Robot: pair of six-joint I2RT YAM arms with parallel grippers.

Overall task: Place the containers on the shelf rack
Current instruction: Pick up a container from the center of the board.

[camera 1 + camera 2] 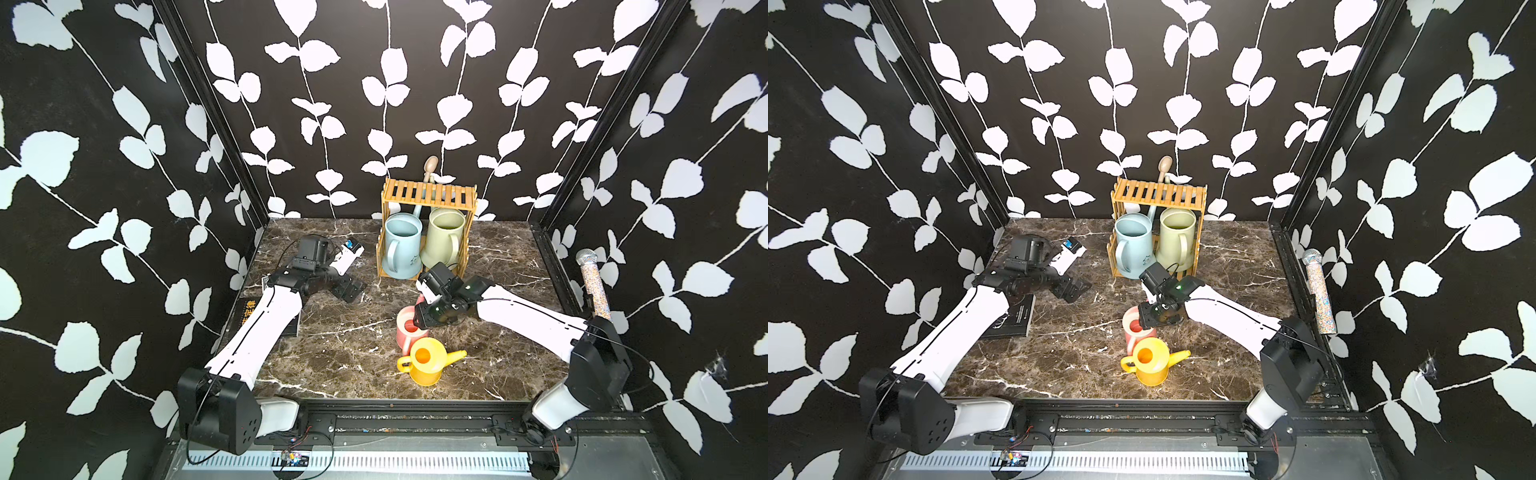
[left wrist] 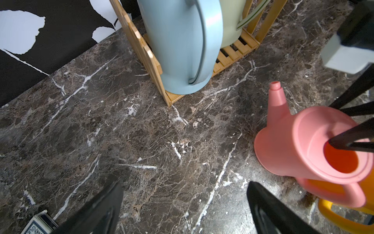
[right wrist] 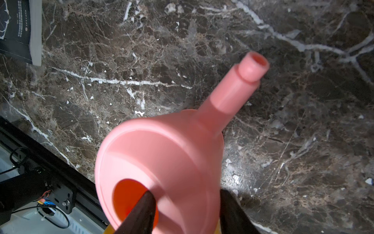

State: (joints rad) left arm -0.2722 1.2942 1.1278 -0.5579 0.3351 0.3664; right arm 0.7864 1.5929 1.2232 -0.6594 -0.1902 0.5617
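Right gripper (image 3: 186, 193) is at the pink can (image 3: 162, 150): one finger down inside the mouth, the other outside against the wall, jaws straddling the rim. Whether they are clamped tight, cannot tell. The can stands upright on the marble table (image 1: 332, 357), centre of the scene, spout pointing far, toward the shelf rack (image 1: 430, 193).

Left gripper (image 2: 184, 192): jaws wide apart, nothing between them, over bare table left of the rack.

Progress count:
- Pale blue can (image 1: 401, 245) and sage green can (image 1: 444, 239): both upright, side by side on the rack's lower tier, blue left, green right, handles facing near. Done.
- Pink can: on the table, pickup in hand.
- Yellow can (image 1: 426, 365): upright on the table just near of the pink one, untouched. Whether the two touch, cannot tell.

Top tier of the rack is bare. Judgement: roughly half done. Two small cans are left to shelve, and the open top tier looks the likely place for them.
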